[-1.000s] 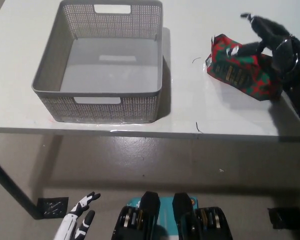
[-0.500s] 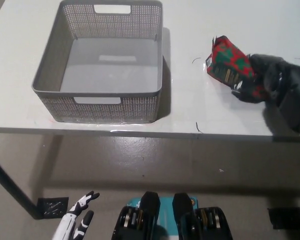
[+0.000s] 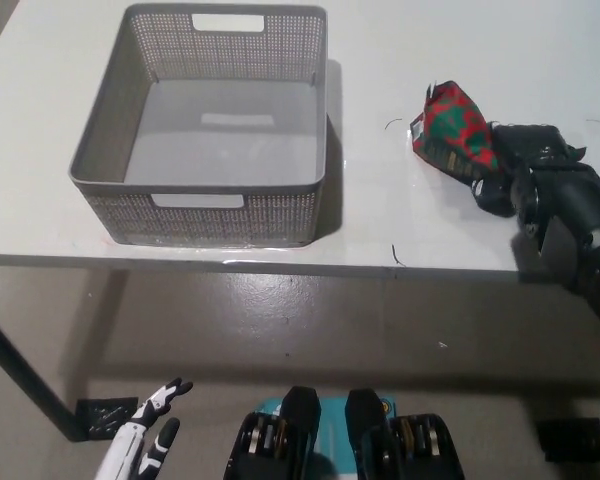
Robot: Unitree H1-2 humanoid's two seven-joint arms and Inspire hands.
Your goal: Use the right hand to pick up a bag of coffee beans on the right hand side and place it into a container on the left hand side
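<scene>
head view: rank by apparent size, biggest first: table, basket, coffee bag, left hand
1. table
2. basket
3. coffee bag, partly covered by the right hand
4. left hand, white, at the lower left below the table. It looks close to the visible part of the bag, so 3 and 4 are unsure.

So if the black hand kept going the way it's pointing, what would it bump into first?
The black right hand points toward picture left and is already closed on the red-and-green coffee bag. Past the bag lies bare white table, then probably the grey mesh plastic basket, though height is unclear.
</scene>
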